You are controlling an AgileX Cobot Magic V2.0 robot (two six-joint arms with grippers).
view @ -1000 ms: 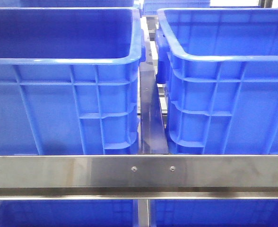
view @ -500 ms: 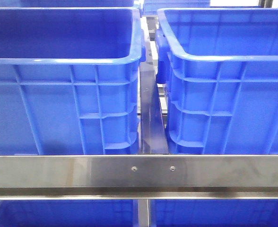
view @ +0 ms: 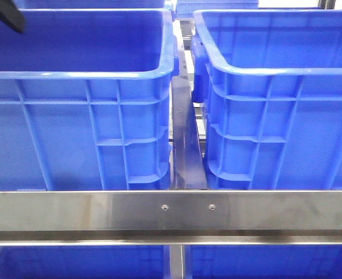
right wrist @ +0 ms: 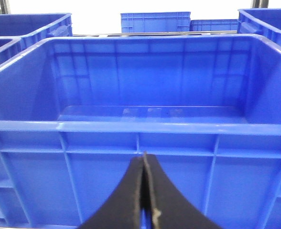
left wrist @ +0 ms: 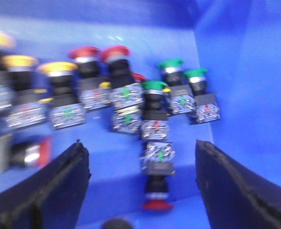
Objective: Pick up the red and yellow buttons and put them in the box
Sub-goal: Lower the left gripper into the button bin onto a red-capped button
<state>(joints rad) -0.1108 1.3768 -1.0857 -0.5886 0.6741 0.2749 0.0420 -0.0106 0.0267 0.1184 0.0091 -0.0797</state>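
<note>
Left gripper hangs inside a blue crate with its two dark fingers spread wide and nothing between them. Below it, on the crate floor, lies a cluster of push buttons with grey contact blocks. Two red buttons stand side by side near the middle of the row, and a third red-capped one lies on its side just between the fingers, cap toward the camera. Yellow buttons line up beside the red pair, away from the crate's side wall, and green-capped buttons sit nearest that wall. This wrist picture is blurred, so finer detail on the blocks cannot be made out.

From the front, the left crate and the right crate stand side by side behind a steel rail, a narrow gap between them. A dark tip of the left arm shows at the upper corner over the left crate.

Right gripper has its fingers pressed together, holding nothing. It faces the outer wall of a blue box, whose visible interior shows only bare floor; which of the two front crates this is cannot be told for sure.
</note>
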